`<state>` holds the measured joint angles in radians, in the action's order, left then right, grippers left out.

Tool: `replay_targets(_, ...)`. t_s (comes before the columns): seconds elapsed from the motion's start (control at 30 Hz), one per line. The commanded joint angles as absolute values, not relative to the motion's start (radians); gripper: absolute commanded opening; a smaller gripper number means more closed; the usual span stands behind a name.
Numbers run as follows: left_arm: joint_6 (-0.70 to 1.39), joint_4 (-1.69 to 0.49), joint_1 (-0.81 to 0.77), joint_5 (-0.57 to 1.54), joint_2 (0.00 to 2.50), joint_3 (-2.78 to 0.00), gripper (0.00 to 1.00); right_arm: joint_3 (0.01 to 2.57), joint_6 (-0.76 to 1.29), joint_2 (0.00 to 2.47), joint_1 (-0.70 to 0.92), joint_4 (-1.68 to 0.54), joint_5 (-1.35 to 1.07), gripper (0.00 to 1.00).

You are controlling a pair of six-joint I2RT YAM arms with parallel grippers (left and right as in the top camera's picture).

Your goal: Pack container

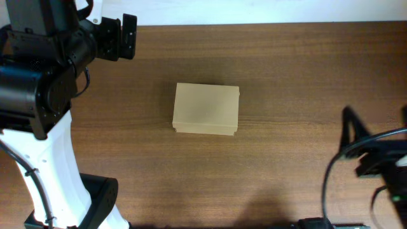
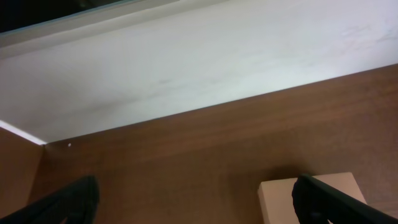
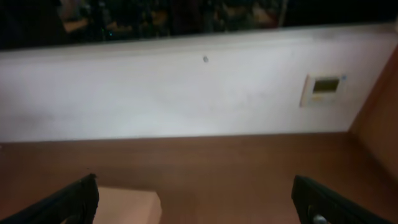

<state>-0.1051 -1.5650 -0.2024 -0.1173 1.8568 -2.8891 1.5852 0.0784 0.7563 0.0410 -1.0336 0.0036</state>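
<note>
Container [image 1: 206,109] between left tool [image 1: 129,36], right tool [image 3: 196,200], apparently well apart

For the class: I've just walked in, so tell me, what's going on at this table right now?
Two robot arms sit at a wooden table, and neither is handling anything. The container lies alone near the middle of the table with its flap lid down. The left gripper is open and off toward the far left corner. The right gripper is also open, back at the right side. Both wrist cameras catch a corner of the box. Nothing to pack is in sight.
</note>
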Motion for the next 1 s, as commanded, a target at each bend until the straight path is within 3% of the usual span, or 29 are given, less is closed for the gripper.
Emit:
replay_targets(0.0, -0.107, -1.565, -0.199, -0.128, 1.858, -2.886, 1.00, 1.387, 0.083, 0.644, 0.023, -0.997, 0.012, 0.99)
replay_targets(0.47, -0.107, -1.565, -0.199, -0.128, 1.858, -2.886, 1.00, 0.717, 0.086, 0.253, 0.023, -0.728, -0.026, 0.99)
replay_targets(0.97, -0.107, -1.565, -0.199, -0.128, 1.858, -2.886, 1.00, 0.393, 0.085, 0.095, -0.028, -0.659, -0.025, 0.99)
